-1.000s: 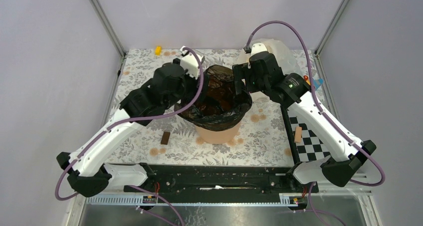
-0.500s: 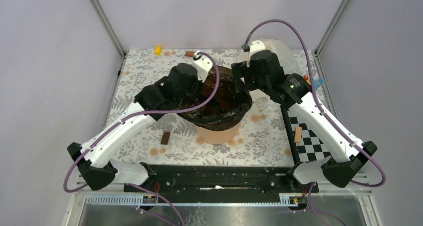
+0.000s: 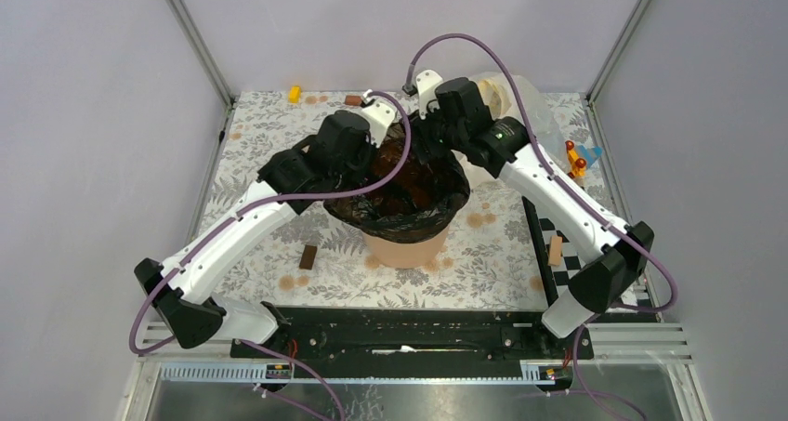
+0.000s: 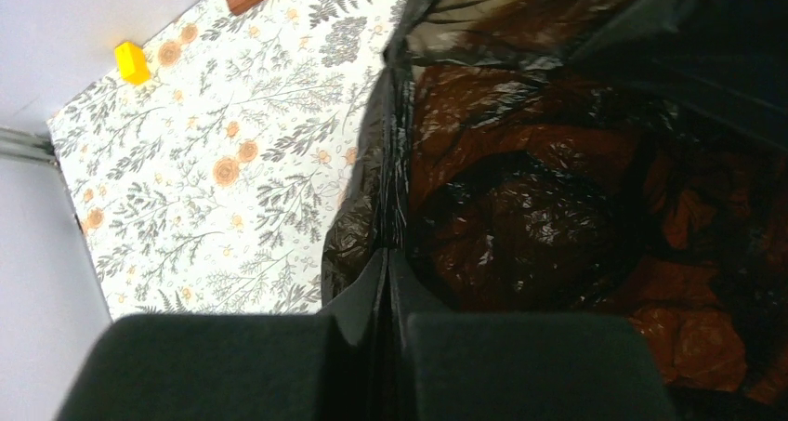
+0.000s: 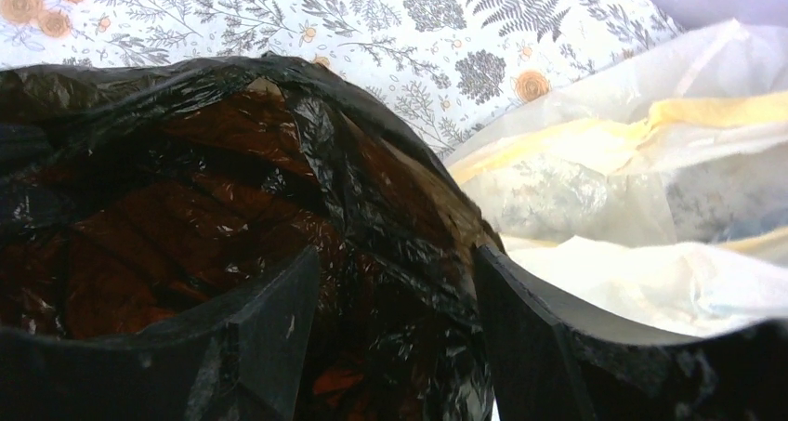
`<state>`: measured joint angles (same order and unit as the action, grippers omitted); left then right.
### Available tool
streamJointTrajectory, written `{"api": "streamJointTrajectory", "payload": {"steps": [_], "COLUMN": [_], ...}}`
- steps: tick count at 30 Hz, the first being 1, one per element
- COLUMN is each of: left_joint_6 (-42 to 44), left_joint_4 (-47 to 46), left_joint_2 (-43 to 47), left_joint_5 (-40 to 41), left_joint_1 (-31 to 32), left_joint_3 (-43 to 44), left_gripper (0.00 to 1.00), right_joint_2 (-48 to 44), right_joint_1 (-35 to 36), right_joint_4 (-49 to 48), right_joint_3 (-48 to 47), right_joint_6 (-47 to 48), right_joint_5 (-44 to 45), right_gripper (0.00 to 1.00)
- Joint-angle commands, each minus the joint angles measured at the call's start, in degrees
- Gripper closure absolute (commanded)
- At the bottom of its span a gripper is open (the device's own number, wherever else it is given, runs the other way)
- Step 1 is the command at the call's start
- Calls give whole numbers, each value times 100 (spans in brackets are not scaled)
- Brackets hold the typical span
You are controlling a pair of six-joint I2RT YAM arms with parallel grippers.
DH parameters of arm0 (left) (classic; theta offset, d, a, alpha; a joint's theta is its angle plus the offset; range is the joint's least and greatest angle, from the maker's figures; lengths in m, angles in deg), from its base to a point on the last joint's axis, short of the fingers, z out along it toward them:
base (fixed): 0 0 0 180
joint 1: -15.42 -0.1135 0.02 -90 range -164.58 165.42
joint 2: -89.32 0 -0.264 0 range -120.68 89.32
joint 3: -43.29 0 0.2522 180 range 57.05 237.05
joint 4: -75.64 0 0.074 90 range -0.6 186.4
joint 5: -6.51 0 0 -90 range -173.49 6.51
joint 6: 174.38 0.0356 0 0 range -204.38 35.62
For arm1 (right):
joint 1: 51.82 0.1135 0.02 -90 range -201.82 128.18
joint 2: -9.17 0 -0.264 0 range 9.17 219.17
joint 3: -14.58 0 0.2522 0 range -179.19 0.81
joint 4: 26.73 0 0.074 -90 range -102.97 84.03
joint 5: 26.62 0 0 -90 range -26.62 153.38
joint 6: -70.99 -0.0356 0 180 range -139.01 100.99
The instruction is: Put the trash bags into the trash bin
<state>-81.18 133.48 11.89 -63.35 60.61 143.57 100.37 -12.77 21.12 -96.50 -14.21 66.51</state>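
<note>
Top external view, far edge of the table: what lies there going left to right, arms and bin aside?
Yellow block → small brown block → cream-white translucent bag → cluster of colourful toy pieces.

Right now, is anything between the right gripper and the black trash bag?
Nothing visible. The right gripper, open, straddles the edge of the black trash bag in the trash bin. The cream bag lies beside it, not between. The left gripper is shut on the bag's left edge.
</note>
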Motion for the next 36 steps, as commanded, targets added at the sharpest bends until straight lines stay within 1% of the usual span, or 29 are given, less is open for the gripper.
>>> {"api": "streamJointTrajectory", "payload": {"steps": [1, 3, 7, 10, 12, 16, 17, 19, 21, 24, 25, 26, 28, 29, 32, 33, 35, 36], "left_joint_6": [108, 139, 90, 4, -119, -554, -650, -853, -1050, -1268, -1322, -1366, -1495, -1569, -1961, -2093, -2313, -2379], "left_joint_4": [-300, -494, -817, -1157, -1431, -1893, -2012, -2252, -2478, -2693, -2734, -2751, -2780, -2820, -3325, -3519, -3713, -3733], "left_joint_2": [66, 114, 149, 134, 92, -112, -167, -241, -294, -399, -446, -498, -599, -632, -685, -723, -858, -937], "left_joint_5": [-179, -194, -431, -860, -1311, -2301, -2466, -2867, -3197, -3403, -3470, -3502, -3453, -3415, -3414, -3485, -3538, -3544], "left_joint_1": [-284, -373, -685, -1010, -1376, -2017, -2141, -2328, -2457, -2512, -2521, -2523, -2524, -2524, -2533, -2530, -2533, -2529], "left_joint_3": [321, 274, 190, 32, -116, -287, -331, -458, -577, -696, -714, -723, -725, -748, -945, -1012, -1058, -1047], "left_gripper": [100, 100, 100, 100, 100, 100, 100, 100, 100, 100, 100, 100, 100, 100, 100, 100, 100, 100], "right_joint_2": [186, 359, 588, 717, 838, 1149, 1234, 1319, 1377, 1391, 1397, 1404, 1400, 1402, 1437, 1473, 1496, 1475], "right_joint_1": [-130, -274, -457, -579, -765, -1197, -1250, -1293, -1314, -1312, -1312, -1319, -1342, -1365, -1471, -1535, -1701, -1756], "right_joint_4": [-560, -499, -459, -491, -448, -228, -212, -209, -181, -187, -185, -183, -187, -183, -235, -236, -243, -266], "right_joint_3": [-462, -704, -884, -920, -992, -1344, -1390, -1431, -1454, -1441, -1454, -1463, -1487, -1523, -1695, -1817, -1881, -1861], "right_joint_6": [657, 680, 774, 922, 1001, 879, 848, 790, 749, 655, 613, 584, 518, 481, 157, 7, -155, -179], "right_joint_5": [-586, -802, -1180, -1398, -1916, -3047, -3176, -3211, -3318, -3307, -3251, -3227, -3198, -3218, -3028, -3092, -3674, -3983], "right_gripper": [31, 30, 25, 21, 22, 36, 42, 59, 74, 99, 100, 98, 80, 76, 70, 67, 56, 48]}}
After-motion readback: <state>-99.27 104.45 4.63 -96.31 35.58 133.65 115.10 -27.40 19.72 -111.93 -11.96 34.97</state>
